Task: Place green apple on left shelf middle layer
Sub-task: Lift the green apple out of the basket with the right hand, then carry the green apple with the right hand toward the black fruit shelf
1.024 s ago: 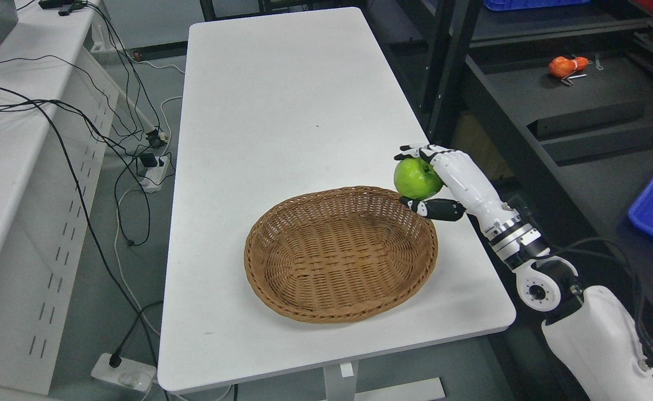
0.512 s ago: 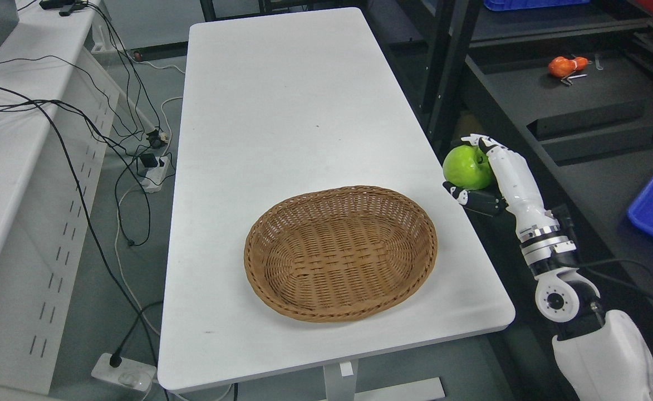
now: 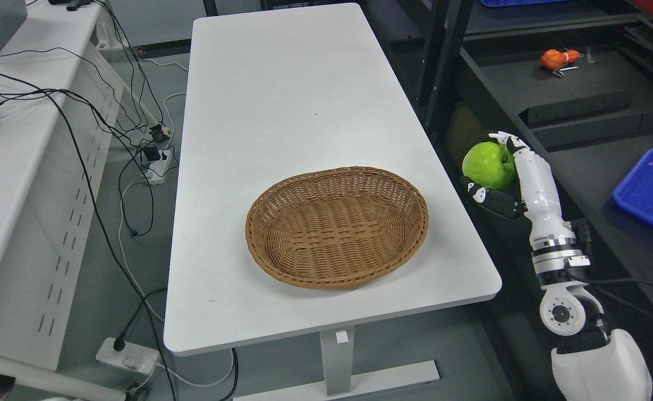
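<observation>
1. My right hand (image 3: 512, 178) has carried the round green apple (image 3: 490, 165) off the white table (image 3: 281, 111), past its right edge.
2. Fingers wrap the apple; the brown wicker basket (image 3: 337, 225) sits empty, and the shelf comes next.

Open gap right of the table

The hand (image 3: 512, 178) with the apple (image 3: 490, 165) hung off the table (image 3: 281, 83) edge; dark shelf posts (image 3: 436, 61) stood just beyond, the basket (image 3: 337, 227) well left.

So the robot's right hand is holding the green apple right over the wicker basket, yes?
Not quite. The head view shows the right hand holding the green apple, but past the table's right edge, beside the dark shelf, not over the wicker basket.
</observation>
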Controlling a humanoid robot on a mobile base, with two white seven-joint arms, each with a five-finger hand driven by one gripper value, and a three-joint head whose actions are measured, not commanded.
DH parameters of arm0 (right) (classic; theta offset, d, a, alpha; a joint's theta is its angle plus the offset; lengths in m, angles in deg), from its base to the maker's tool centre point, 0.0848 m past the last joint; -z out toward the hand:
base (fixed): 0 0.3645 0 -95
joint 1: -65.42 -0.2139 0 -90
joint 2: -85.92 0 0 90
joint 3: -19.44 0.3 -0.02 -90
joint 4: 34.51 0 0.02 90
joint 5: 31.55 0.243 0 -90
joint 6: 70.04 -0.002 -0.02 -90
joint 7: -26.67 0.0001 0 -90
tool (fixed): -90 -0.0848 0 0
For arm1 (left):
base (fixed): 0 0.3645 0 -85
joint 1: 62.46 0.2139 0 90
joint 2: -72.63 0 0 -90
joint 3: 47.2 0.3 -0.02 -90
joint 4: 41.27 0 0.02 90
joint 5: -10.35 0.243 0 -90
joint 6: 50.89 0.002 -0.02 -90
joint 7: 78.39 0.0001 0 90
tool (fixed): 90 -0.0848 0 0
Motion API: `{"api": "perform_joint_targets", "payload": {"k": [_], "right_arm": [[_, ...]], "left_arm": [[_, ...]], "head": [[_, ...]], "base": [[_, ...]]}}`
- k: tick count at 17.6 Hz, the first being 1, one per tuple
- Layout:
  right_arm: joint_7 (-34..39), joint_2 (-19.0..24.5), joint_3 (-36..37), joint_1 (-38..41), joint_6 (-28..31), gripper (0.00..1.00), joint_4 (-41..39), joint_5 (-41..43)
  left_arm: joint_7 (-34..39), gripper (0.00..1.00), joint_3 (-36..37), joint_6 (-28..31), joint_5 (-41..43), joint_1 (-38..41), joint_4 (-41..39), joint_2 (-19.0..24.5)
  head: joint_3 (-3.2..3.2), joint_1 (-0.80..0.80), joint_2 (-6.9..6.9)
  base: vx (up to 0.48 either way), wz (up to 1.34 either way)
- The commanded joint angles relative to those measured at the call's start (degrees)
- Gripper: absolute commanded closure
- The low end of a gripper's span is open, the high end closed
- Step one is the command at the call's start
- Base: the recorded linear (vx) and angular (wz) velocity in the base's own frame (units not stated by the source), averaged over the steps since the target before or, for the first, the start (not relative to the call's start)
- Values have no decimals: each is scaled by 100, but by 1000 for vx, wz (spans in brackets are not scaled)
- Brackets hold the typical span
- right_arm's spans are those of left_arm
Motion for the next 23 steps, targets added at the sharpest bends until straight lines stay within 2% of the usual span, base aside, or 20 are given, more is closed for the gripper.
{"api": "perform_joint_targets", "payload": {"k": [1,9,23], "right_arm": [[41,461,335,73,-30,98,-182,31],[243,575,221,363,-250,97,-182,40],[235,698,256,372,-294,97,-182,49]], "left_arm": [[2,0,0,3,0,0,5,100],[2,0,0,3,0,0,-3,100],[2,0,0,3,0,0,-3,100]], "head": [[0,0,0],[0,0,0],[0,0,0]], "base": [[-208,-100],[-214,75],[-301,260]]}}
